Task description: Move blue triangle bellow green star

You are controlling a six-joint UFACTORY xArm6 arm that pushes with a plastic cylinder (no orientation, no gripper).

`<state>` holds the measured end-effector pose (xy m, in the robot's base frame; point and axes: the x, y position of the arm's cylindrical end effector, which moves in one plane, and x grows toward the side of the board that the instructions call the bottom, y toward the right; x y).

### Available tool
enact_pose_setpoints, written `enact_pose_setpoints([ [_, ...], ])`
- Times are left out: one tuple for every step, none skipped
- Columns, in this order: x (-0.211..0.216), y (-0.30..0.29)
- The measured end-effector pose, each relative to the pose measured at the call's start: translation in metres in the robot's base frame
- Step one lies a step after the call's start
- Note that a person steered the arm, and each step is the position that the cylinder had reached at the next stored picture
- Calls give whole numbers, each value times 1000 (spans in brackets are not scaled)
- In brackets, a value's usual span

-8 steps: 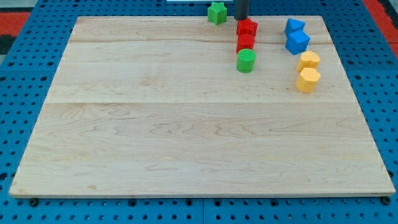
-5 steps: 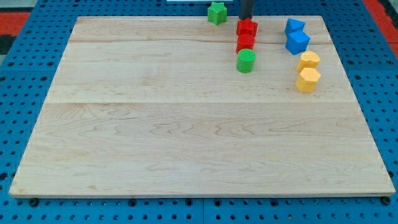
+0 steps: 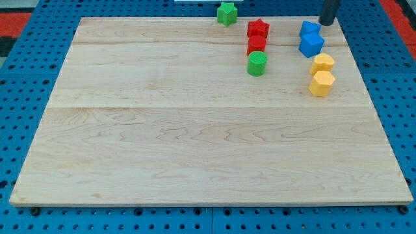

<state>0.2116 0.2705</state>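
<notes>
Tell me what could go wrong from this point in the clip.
1. My tip sits at the view's top right beside the blue triangle, which touches the blue cube; a push could drag both along.
2. The red star stands between the triangle and the spot below the green star, so a straight leftward push would likely hit it.
</notes>
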Motion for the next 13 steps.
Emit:
enact_pose_setpoints([
  [35,0],
  [56,-48],
  [42,-43],
  [24,-36],
  [24,-68],
  [29,-96],
  [-4,-75],
  [-8,-93],
  [17,-119],
  [24,-123],
  [27,-109],
  [34,-108],
  [49,-110],
])
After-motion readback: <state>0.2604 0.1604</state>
